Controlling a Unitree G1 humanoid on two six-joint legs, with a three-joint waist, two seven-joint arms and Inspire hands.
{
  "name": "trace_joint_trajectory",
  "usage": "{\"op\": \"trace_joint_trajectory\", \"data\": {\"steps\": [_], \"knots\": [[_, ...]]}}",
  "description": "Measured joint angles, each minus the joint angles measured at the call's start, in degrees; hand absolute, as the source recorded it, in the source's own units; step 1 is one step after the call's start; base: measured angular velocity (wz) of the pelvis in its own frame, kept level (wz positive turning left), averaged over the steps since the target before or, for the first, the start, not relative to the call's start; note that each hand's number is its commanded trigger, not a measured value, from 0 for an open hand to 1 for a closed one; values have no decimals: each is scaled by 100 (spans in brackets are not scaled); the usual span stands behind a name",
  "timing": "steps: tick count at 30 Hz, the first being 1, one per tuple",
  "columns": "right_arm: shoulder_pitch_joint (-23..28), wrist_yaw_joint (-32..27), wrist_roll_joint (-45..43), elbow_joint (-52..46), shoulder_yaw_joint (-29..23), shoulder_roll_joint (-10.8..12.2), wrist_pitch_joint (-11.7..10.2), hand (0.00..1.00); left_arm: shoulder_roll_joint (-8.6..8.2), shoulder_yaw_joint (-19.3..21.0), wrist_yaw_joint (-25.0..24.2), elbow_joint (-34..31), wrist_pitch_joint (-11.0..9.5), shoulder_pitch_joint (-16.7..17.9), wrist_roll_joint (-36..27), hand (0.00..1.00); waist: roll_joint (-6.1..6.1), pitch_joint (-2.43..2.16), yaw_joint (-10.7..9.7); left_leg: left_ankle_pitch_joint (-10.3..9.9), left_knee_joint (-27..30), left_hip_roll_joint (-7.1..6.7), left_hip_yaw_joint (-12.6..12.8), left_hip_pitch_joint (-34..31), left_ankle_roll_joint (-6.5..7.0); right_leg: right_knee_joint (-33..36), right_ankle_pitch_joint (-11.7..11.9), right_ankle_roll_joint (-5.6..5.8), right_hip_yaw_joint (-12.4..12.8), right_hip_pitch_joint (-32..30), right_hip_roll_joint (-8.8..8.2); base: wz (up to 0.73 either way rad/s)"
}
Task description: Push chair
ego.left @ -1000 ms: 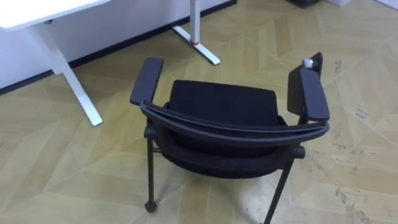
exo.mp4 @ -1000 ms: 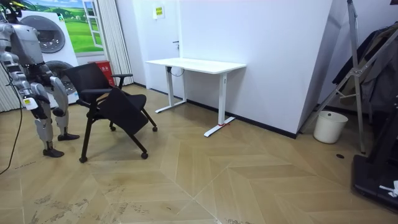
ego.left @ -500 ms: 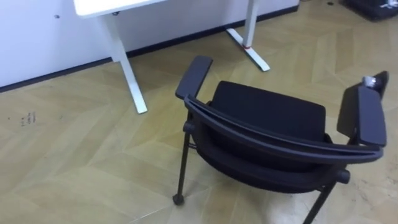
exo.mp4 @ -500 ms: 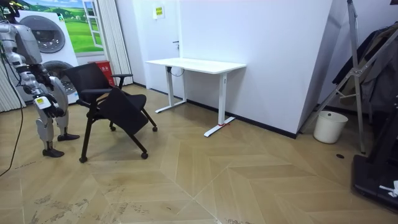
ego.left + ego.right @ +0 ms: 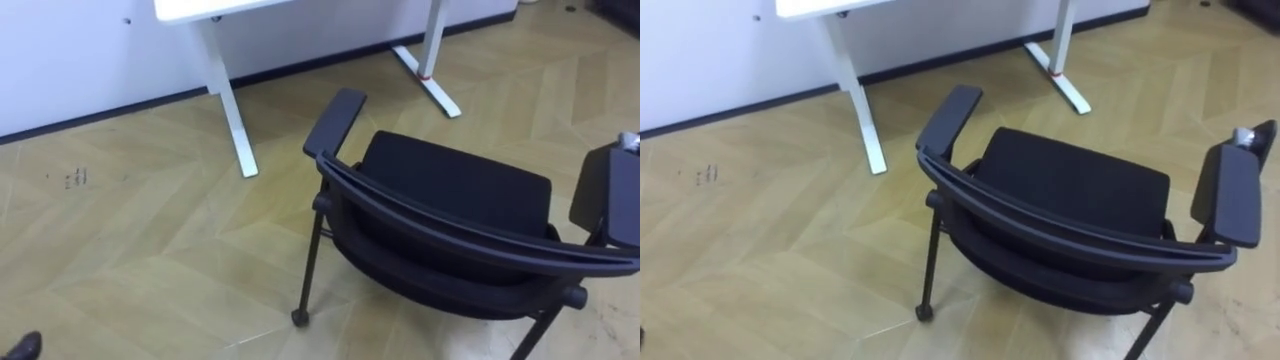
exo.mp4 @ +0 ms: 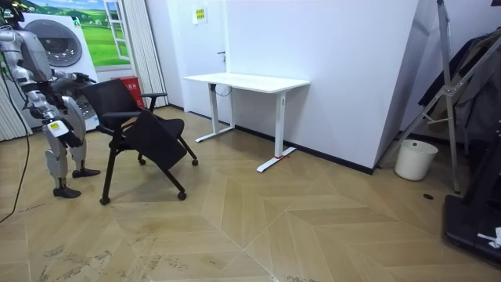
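While the robot is standing just behind it at the room view's left, the black armchair with a curved back rail, padded armrests and thin metal legs (image 5: 450, 190) is sitting on the pale herringbone wood floor (image 5: 130, 250). Its seat is turned roughly toward the white desk on white T-shaped legs (image 5: 228, 110), near it but not tucked under.

I'm reading this chair as light and stiff. It has a slim tube frame and what looks like a small castor (image 5: 298, 318) at the foot of a rear leg. It is probably going to roll readily on that smooth floor, and swing off line if shoved at one corner. The back rail (image 5: 470, 232) is looking like the place to take it, near the middle. Pressing too high is risking a forward tip. The armrests are offering a second hold, one on each side.

From above, the eye views are giving us the rail nearest and the left armrest (image 5: 335, 120). The right armrest (image 5: 1232, 195) is showing whole in the right eye view and getting clipped at the edge in the left. The room view is adding the open stretch of floor between chair and desk. There, judging by the body, the left hand (image 6: 76, 77) is hovering level with the top of the chair's back, just beside it. Contact I cannot tell. The right hand (image 6: 53, 128) is hanging low by the leg. Both are too small to call apart or clamped.
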Motion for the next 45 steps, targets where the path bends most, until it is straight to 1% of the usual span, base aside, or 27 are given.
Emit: {"op": "trace_joint_trajectory", "data": {"steps": [2,3,4,5,6,7,9,11,12,13,14,15,17,18,20,21,23,24,26,29,32,37,39,41,45], "knots": [[31,8,-43,-20,0,7,-62,0,4,-78,210,-461,-62,-107,423,0,0,2,-58,0,1,-1,-5,-10,1,-2,0,0,8,-30,1,0],[29,17,-80,-20,0,7,-72,0,8,-113,242,-566,-86,-125,514,0,2,2,-75,0,1,-1,-1,-8,1,-2,0,0,11,-34,0,0],[21,48,-120,-16,2,18,-113,0,13,-149,273,-785,-114,-154,789,0,3,2,-138,0,6,-1,0,-11,1,-3,0,0,5,-7,0,0],[25,78,-121,-17,4,30,-144,0,41,-203,322,-982,-147,-189,1060,0,2,1,-154,3,6,0,2,-8,5,-1,1,-1,6,-1,1,0],[34,83,-118,-17,4,33,-164,0,55,-217,328,-1046,-167,-231,1215,0,5,3,-161,4,5,0,8,-3,7,-1,1,-2,23,-1,1,-6],[60,83,-99,-16,4,31,-194,0,71,-227,357,-1140,-202,-328,1512,0,21,4,-174,4,4,1,29,1,7,-1,2,-3,46,2,2,-8],[74,92,-113,33,4,34,-231,0,72,-231,414,-1366,-213,-400,1952,0,31,12,-264,4,1,1,44,7,7,-3,4,-5,80,-10,0,-6],[87,102,-163,86,-10,37,-230,0,90,-274,491,-1678,-216,-448,2783,0,58,24,-360,4,-6,1,67,32,7,-7,4,-5,129,0,1,-7],[94,102,-176,85,-20,37,-231,0,105,-298,502,-1746,-218,-452,2974,0,70,24,-391,4,-6,1,68,41,7,-9,4,-5,138,6,1,-6],[94,101,-179,84,-70,43,-235,0,134,-333,510,-1830,-246,-466,3367,0,90,24,-481,4,-16,0,66,49,7,-9,4,-5,147,14,1,0],[96,101,-181,82,-110,45,-246,0,150,-370,513,-1846,-272,-527,3705,0,123,23,-529,4,-30,0,76,50,7,-11,4,-4,157,10,1,0],[97,107,-191,91,-109,38,-250,0,172,-428,513,-1846,-271,-567,3835,0,131,25,-587,4,-31,0,77,50,7,-12,4,-4,160,3,2,0],[99,213,-165,138,-97,29,-245,0,312,-792,469,-1987,-228,-688,4367,0,160,22,-656,8,-54,1,85,48,14,-14,4,-4,174,-16,3,0],[103,228,-164,138,-79,30,-245,0,348,-896,456,-2080,-214,-692,4533,0,160,22,-660,9,-62,1,88,52,14,-15,4,-5,179,-18,2,-7],[91,269,-172,137,-50,31,-245,0,455,-1183,414,-2436,-214,-706,5145,0,157,25,-683,9,-86,6,180,112,14,-15,4,-4,291,-18,1,-20],[85,274,-173,138,-50,30,-245,0,482,-1223,406,-2507,-216,-706,5262,0,160,24,-693,9,-94,9,207,135,14,-15,5,-4,324,-12,1,-24],[77,292,-177,144,-50,13,-267,0,612,-1298,377,-2659,-232,-706,5691,0,172,17,-801,9,-129,16,269,192,14,-15,5,-4,401,-7,2,-17],[79,301,-183,148,-49,2,-271,0,622,-1323,372,-2677,-234,-706,5769,0,178,22,-804,9,-144,18,304,212,14,-16,5,-4,434,-7,2,-21],[73,330,-198,255,-51,-17,-300,0,620,-1411,344,-2683,-240,-706,6013,0,199,7,-820,9,-207,26,388,272,14,-17,5,-4,515,-5,4,-19],[72,403,-253,329,-57,-16,-300,0,615,-1523,323,-2672,-240,-690,6246,0,190,15,-824,9,-247,26,397,345,14,-17,5,-4,622,-6,9,-11],[53,447,-241,338,-64,-16,-302,0,617,-1675,291,-2657,-239,-683,6274,0,187,17,-921,9,-275,26,400,345,14,-21,5,-4,649,-6,9,4],[35,448,-250,335,-61,-22,-303,0,619,-1885,207,-2585,-237,-644,6292,0,205,8,-935,9,-279,26,427,352,14,-33,5,-4,697,-8,13,-1],[29,448,-326,332,-60,-31,-302,0,639,-2019,191,-2512,-225,-614,6387,0,216,2,-945,9,-282,25,451,358,14,-49,5,-4,736,-8,13,-6],[-5,451,-348,323,-51,-34,-303,0,721,-2211,114,-2441,-212,-576,6445,0,228,-3,-952,9,-318,25,455,367,14,-93,5,-4,760,-8,24,-4],[-26,462,-365,333,-61,-39,-304,0,785,-2269,-74,-2440,-209,-489,6903,0,233,-1,-985,9,-399,40,486,433,14,-96,5,-4,785,2,34,-4]]}}
